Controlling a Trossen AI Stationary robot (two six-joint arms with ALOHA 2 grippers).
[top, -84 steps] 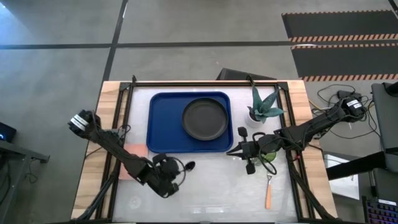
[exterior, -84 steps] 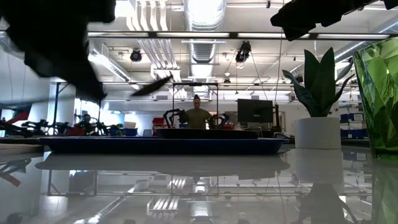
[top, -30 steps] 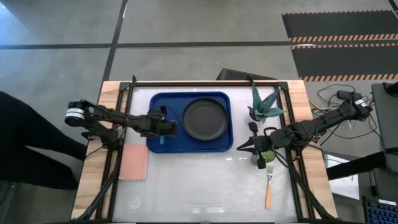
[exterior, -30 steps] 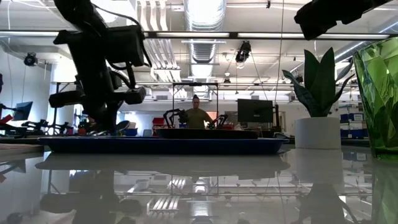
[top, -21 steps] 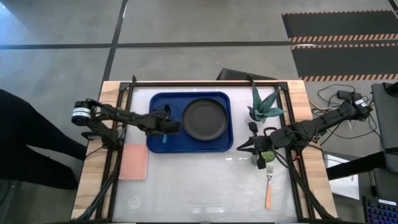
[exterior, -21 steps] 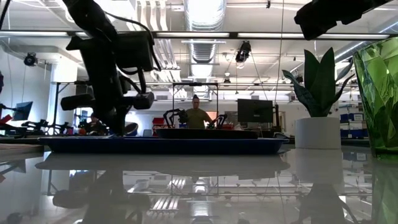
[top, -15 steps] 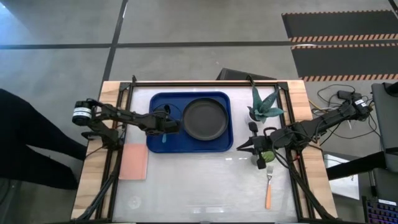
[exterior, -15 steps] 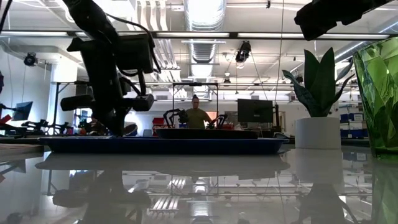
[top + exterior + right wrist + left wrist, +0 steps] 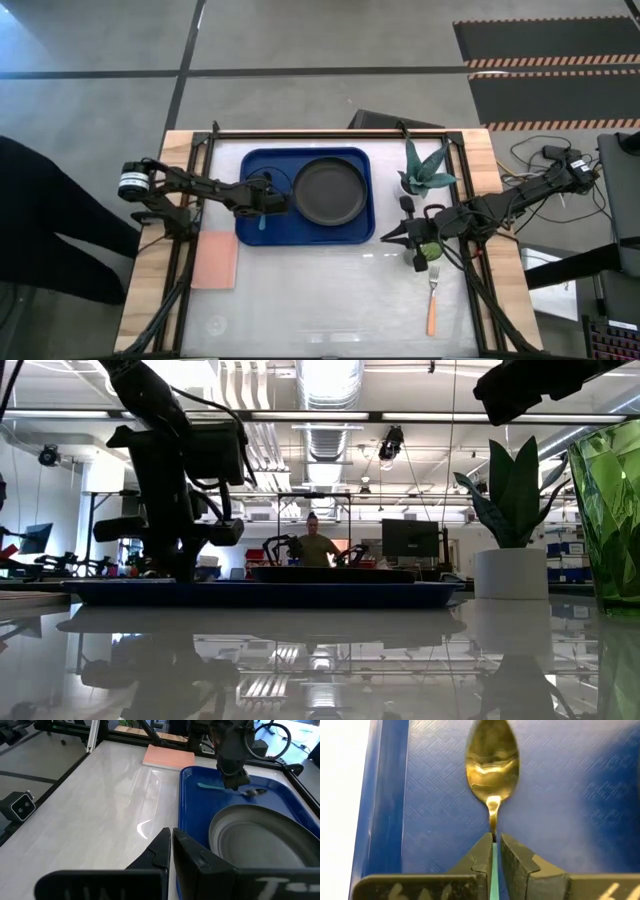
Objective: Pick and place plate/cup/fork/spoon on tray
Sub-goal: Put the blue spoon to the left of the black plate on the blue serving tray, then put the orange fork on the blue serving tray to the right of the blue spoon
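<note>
The plate [image 9: 329,192] sits in the right half of the tray [image 9: 250,164]; the spoon [image 9: 262,218] lies in the left half. The cup [image 9: 431,251] and fork [image 9: 433,305] lie right of the tray, the plant [image 9: 425,170] behind them.

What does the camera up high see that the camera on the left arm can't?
Only the high view shows the black plate on the blue tray, the green cup beside the right gripper, the orange-handled fork, the potted plant and the pink rectangle.

Only the left wrist view shows the spoon's shiny bowl up close, lying on the tray floor, with the left gripper closed on its teal handle.

Both show the spoon, the blue tray and the left gripper.
</note>
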